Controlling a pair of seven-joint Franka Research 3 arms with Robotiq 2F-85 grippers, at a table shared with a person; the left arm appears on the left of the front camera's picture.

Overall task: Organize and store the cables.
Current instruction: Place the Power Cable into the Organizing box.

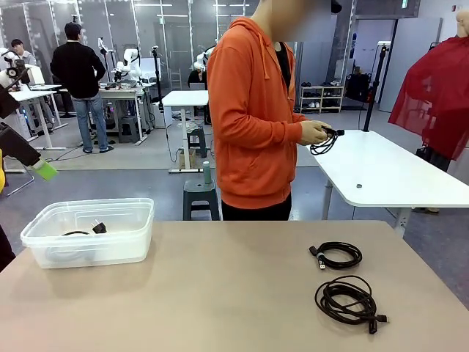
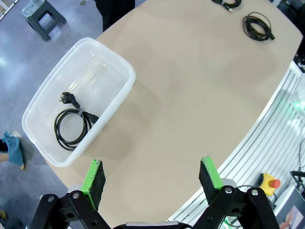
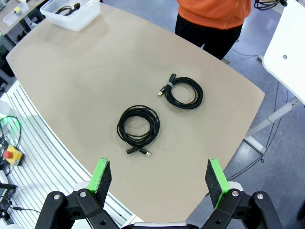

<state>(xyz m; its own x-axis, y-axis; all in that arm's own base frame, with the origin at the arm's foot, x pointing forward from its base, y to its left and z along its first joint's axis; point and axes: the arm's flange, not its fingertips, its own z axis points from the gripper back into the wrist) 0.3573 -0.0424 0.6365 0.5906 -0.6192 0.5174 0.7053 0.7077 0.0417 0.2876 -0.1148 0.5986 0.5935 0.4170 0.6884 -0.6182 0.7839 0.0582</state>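
Two coiled black cables lie on the beige table at the right: a smaller one [image 1: 337, 255] [image 3: 181, 90] farther back and a larger one [image 1: 349, 301] [image 3: 138, 126] nearer the front. A third coiled cable with a plug [image 2: 72, 121] [image 1: 86, 230] rests in the clear plastic bin [image 1: 91, 253] [image 2: 112, 107] at the left. The person in the orange hoodie holds another cable [image 1: 325, 140] in both hands beyond the table. My left gripper [image 2: 152, 179] hangs open high above the table's near edge beside the bin. My right gripper [image 3: 159, 179] is open high above the table's near right end, off to the side of the two loose coils.
A white table [image 1: 388, 172] stands behind at the right, and a grey stool [image 1: 200, 194] is beside the person. A red stop button [image 2: 270, 182] sits by the slatted rail along the table's near side. The middle of the beige tabletop [image 1: 220, 293] is bare.
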